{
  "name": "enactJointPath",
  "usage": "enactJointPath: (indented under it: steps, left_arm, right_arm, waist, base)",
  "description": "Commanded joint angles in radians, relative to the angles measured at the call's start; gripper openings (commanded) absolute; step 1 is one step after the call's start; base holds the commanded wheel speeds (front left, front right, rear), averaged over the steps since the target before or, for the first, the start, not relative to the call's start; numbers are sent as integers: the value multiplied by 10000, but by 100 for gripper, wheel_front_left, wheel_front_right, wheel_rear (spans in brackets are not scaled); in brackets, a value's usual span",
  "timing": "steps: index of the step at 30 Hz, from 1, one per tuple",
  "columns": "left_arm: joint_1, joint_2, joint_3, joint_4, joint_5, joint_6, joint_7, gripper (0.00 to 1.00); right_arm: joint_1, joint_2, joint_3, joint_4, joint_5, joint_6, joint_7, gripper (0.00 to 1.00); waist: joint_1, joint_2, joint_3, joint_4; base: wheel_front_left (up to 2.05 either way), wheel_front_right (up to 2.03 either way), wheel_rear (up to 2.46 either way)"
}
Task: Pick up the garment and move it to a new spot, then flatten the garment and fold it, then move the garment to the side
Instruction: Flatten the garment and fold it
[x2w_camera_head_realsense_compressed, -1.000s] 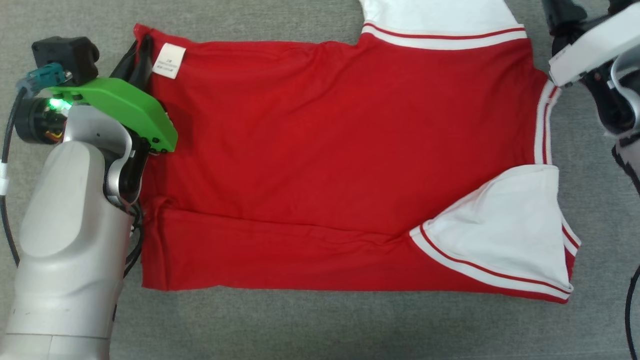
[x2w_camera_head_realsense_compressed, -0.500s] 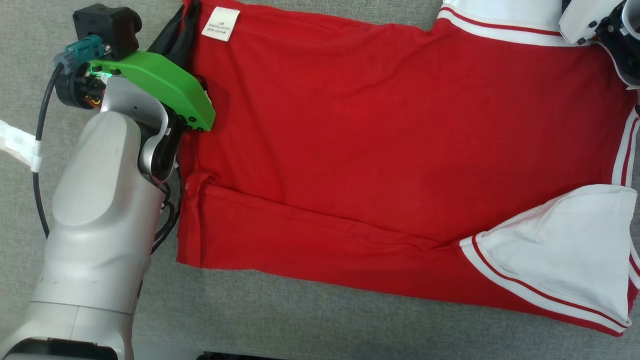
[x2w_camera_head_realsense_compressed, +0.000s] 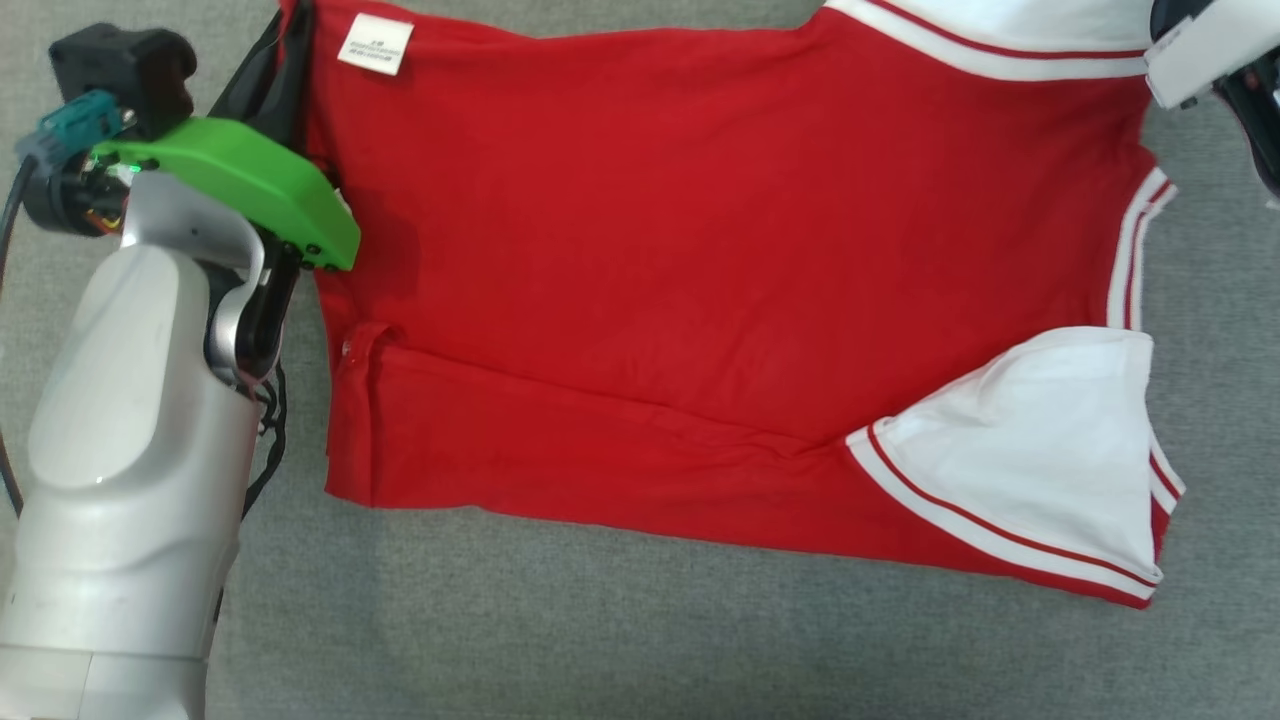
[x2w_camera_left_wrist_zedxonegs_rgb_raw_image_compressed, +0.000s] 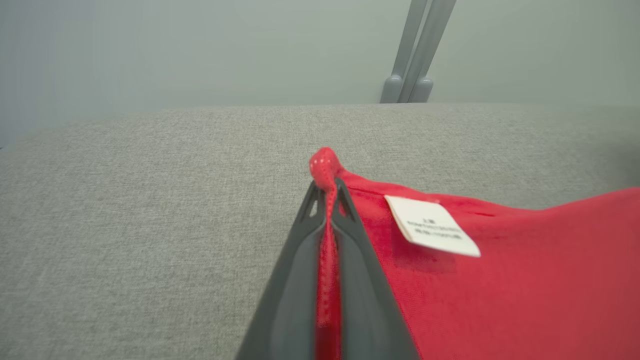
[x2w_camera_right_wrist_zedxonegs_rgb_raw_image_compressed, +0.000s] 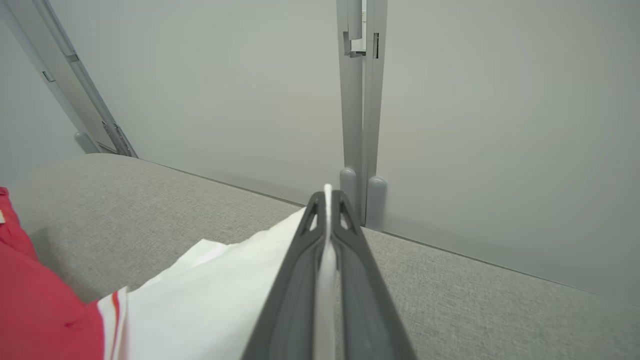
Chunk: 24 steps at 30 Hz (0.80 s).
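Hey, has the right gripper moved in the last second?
Yes. The right gripper has gone away from the robot: in the head view its wrist was beside the collar and is now at the far sleeve, which it grips.

Robot test lab, grey fabric-covered worktable (x2w_camera_head_realsense_compressed: 600, 620), plain pale partition walls (x2w_camera_right_wrist_zedxonegs_rgb_raw_image_compressed: 225, 100), metal frame posts (x2w_camera_right_wrist_zedxonegs_rgb_raw_image_compressed: 361, 100)

Soft, even light brightens my workspace. My left arm (x2w_camera_head_realsense_compressed: 130, 420) throws a faint shadow on the red shirt (x2w_camera_head_realsense_compressed: 700, 250). Up close, my dark fingers (x2w_camera_left_wrist_zedxonegs_rgb_raw_image_compressed: 295, 290) blur in both wrist views.
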Motion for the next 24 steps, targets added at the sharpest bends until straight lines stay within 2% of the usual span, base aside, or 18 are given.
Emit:
enactJointPath:
  steps: [1,7,12,16,24]
  left_arm:
    - [330,138,87,-227,-93,85,26,0]
    - [1997,268,516,-1738,-698,374,86,0]
    - [3963,235,1056,-3146,-1296,863,42,0]
    - [5306,155,1486,-4146,-1821,1213,59,0]
    - [6801,449,1943,-5382,-2191,1698,500,0]
  right_arm:
    - [362,-174,-98,-256,-16,0,-161,0]
    - [2583,-386,-952,-1855,-139,0,-439,0]
    - [5408,124,-1862,-3227,154,0,-498,0]
    - [7352,613,-2577,-4054,-56,2,-491,0]
    - [10123,1395,-3907,-5202,-420,0,-425,0]
  waist:
    - [-1,0,-463,-435]
    - [-1,0,-841,-832]
    - [-1,0,-1025,-1150]
    - [-1,0,-1107,-1246]
    - [-1,0,-1279,-1295]
  base:
    - [0,0,0]
    - [0,0,0]
    - [0,0,0]
    - [0,0,0]
    - [0,0,0]
